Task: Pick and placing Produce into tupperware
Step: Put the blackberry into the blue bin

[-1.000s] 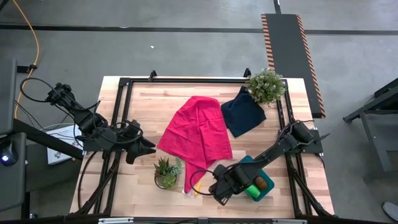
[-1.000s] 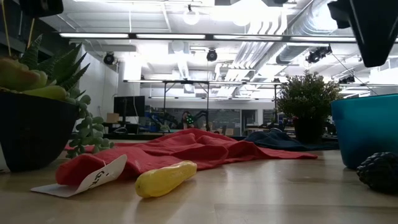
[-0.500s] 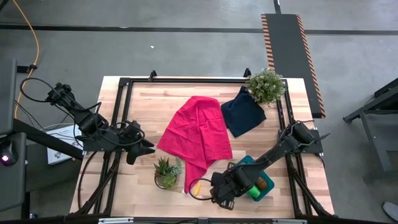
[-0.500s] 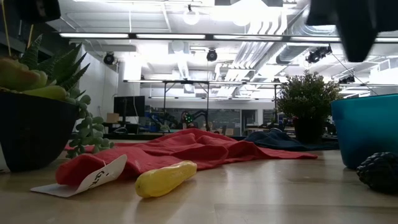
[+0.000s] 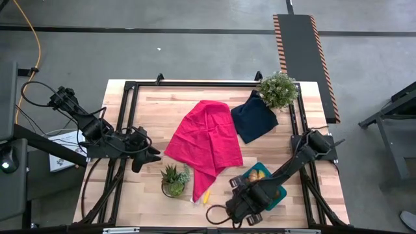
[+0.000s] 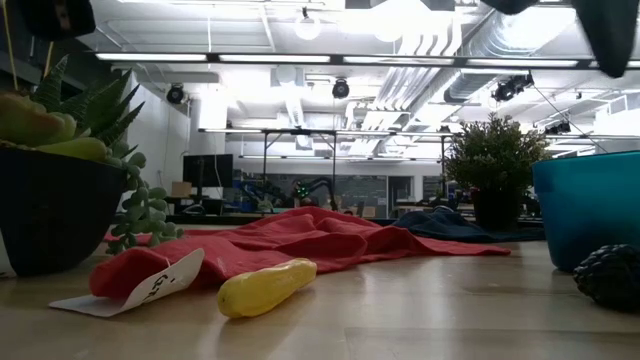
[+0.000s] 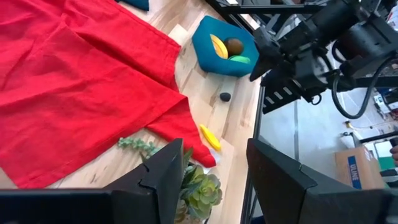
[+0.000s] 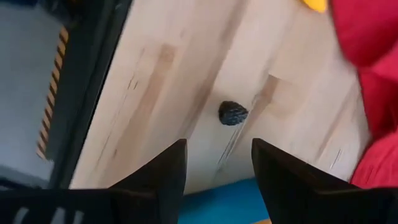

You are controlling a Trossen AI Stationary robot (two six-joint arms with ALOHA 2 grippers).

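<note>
Hanging over the lower middle of the high view, the right gripper [image 8: 214,177] has its jaws standing apart with nothing between them, and a small dark knobbly piece of produce [image 8: 232,113] lies on the bare tabletop [image 8: 168,93] straight ahead of them, a little beyond the tips. That piece is roundish, so it has no long axis to line up with; the jaws need only go down on it from above. It sits just beside the teal tupperware [image 5: 281,196], which already holds a yellow, a brown and a green piece. A yellow banana [image 6: 265,285] lies nearby at the edge of the red cloth [image 5: 207,138], its long axis running slantwise toward the tub's side of the low view. The right arm is by far the nearer to both loose pieces. At centre left of the high view the left gripper [image 7: 214,165] waits beside the small potted succulent [image 5: 174,178], jaws parted and empty, well apart from the tub.
</note>
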